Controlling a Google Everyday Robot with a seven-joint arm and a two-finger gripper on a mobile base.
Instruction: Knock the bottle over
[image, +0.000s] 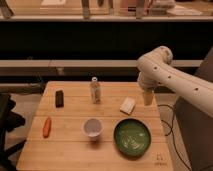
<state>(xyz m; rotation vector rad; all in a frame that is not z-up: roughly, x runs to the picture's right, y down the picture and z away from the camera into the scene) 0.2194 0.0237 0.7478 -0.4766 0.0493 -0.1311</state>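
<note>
The gripper (146, 97) hung pointing down over the far right edge of the wooden table (70, 150), at the end of a white arm (156, 64) that bent in from the right. Its fingers stood spread wide and held nothing.

The bottle (94, 90) stood upright well away from the fingers, off to their left as I saw it and at about the same depth on the table. It was small, slim and clear, with a white cap and a pale label round its middle, and nothing touched it.

Between the fingers and the bottle, but much nearer the fingers and a little towards me, lay a small white block (128, 105), turned at an angle. It sat just beside the gripper, and the two did not touch.

Closer to me than the fingers and slightly to their left sat a green bowl (132, 137), right way up. Further left of the fingers, in front of the bottle and apart from it, a white cup (92, 128) stood with its mouth up; the bottle looked a little taller than it.

Far from the fingers, beyond the bottle near the table's left side, lay a small black object (59, 98), and nearer to me on that same side an orange, carrot-shaped thing (47, 127).
</note>
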